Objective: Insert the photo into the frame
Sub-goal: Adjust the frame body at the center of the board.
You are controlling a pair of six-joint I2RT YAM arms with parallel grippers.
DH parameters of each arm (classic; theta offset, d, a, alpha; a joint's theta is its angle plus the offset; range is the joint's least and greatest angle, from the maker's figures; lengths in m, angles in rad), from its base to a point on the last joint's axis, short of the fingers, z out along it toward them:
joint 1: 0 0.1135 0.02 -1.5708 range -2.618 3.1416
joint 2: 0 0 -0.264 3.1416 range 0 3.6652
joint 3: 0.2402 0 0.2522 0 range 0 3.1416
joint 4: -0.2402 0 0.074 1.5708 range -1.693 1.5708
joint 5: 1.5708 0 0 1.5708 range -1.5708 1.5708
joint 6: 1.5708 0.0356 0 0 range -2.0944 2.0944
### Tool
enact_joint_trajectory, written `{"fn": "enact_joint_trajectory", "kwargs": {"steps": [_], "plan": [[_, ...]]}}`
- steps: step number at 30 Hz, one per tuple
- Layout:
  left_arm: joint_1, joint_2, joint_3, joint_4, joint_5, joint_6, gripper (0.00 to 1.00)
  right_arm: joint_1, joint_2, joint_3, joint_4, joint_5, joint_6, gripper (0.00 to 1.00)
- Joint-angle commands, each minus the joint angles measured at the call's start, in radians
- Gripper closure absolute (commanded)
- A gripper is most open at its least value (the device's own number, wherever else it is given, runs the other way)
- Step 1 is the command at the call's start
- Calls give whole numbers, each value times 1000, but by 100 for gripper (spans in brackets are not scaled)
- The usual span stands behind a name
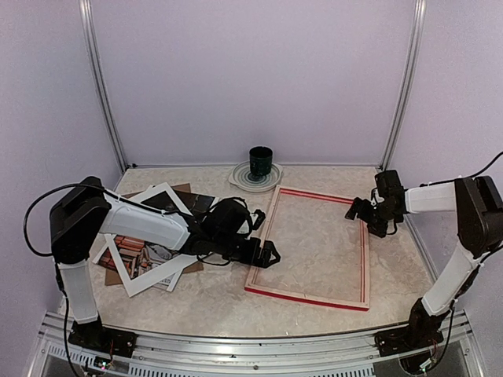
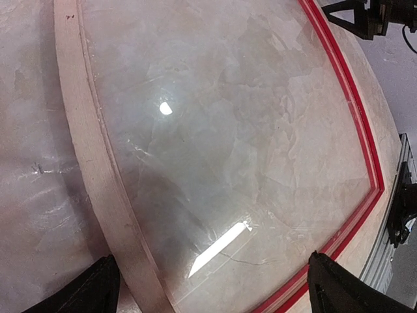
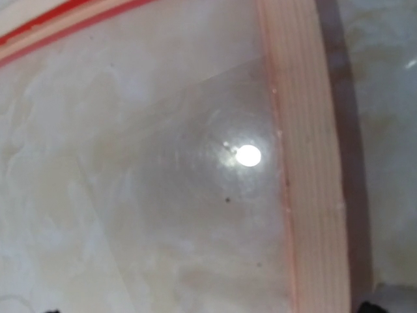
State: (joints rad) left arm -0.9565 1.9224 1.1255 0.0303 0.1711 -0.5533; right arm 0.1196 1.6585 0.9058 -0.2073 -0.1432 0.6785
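The frame (image 1: 262,258) lies flat at the table's middle right, pale wood back up, red showing along its edges. Its wood bar (image 2: 91,163) and red edge (image 2: 355,117) border a shiny pane. My left gripper (image 1: 269,254) hovers open over the frame's left bar, with its fingertips (image 2: 98,290) wide apart and nothing between them. My right gripper (image 1: 363,210) stands open above the frame's right bar (image 3: 306,163), and only the tips of its fingers show. The photo (image 1: 134,250) shows as a colourful strip at the left, under a white mat and my left arm.
A white mat (image 1: 157,279) and brown cardboard (image 1: 116,276) lie piled at the left with the photo. A dark green cup (image 1: 261,161) stands on a pale plate (image 1: 240,179) by the back wall. A metal rail (image 1: 236,349) runs along the near edge.
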Motion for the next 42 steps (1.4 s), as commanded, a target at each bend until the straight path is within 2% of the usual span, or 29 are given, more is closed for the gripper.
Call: {"fn": "enact_joint_trajectory", "kwargs": {"steps": [1,14,24,35,42], "plan": [[-8,-8,-34,32,23,-13,1,-8,23,15,21,-36,-16,1],[-55,-70,-118,71,46,-53,1,6,18,33,1,-40,-23,1],[-97,-109,-161,87,49,-84,1,37,-10,-14,7,-38,-12,2],[-100,-186,-230,29,-81,-103,1,135,-22,-43,35,-31,38,2],[-92,-241,-284,19,-109,-118,1,173,-2,-9,45,-33,57,2]]}}
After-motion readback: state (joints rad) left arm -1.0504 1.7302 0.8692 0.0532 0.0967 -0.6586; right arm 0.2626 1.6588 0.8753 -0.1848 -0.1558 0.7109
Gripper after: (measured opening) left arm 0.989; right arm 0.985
